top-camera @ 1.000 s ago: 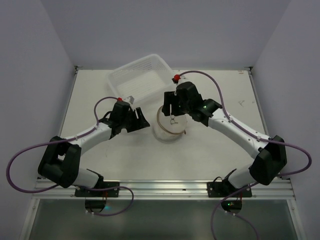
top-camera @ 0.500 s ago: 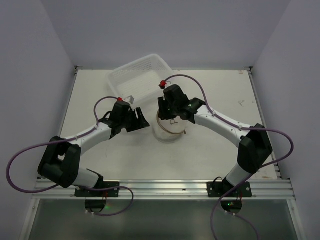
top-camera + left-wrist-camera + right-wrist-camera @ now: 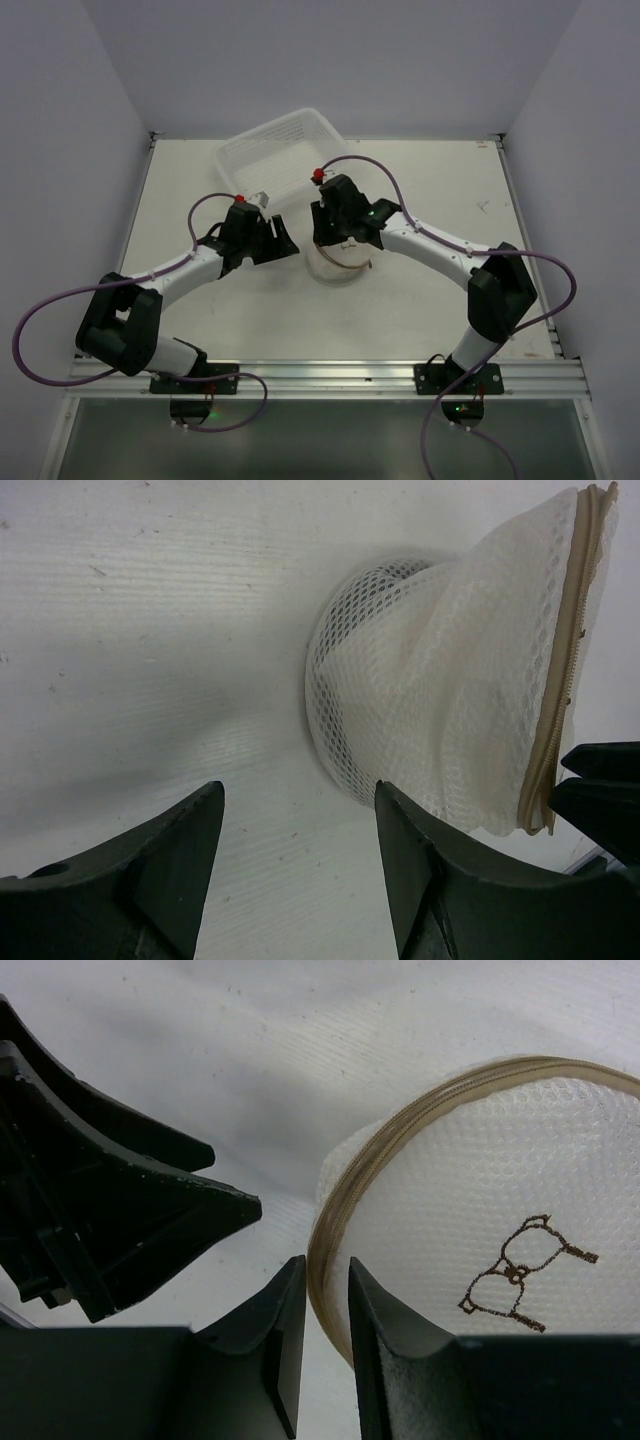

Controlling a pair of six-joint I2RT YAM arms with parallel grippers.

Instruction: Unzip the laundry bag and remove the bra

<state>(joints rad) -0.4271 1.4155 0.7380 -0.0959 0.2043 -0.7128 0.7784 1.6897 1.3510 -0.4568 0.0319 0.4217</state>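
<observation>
The laundry bag [image 3: 340,264] is a round white mesh drum with tan rim trim, standing mid-table. Its flat face with the little bra drawing [image 3: 525,1275] points up. My right gripper [image 3: 327,1270] comes down on the bag's left edge, its jaws pinched narrow on the tan rim [image 3: 345,1215]. My left gripper [image 3: 300,800] is open with only bare table between its fingers, just left of the bag's mesh wall [image 3: 440,710] and not touching it. The bra is hidden from every view.
A larger rectangular white plastic basket [image 3: 232,158] lies tilted at the back, just behind both grippers. The left gripper's black fingers [image 3: 150,1210] sit close beside the right gripper [image 3: 328,238]. Purple cables loop off both arms.
The right gripper moved left across the bag to its left rim, and its jaws closed from wide to narrow on the tan trim. The left arm stayed still.
</observation>
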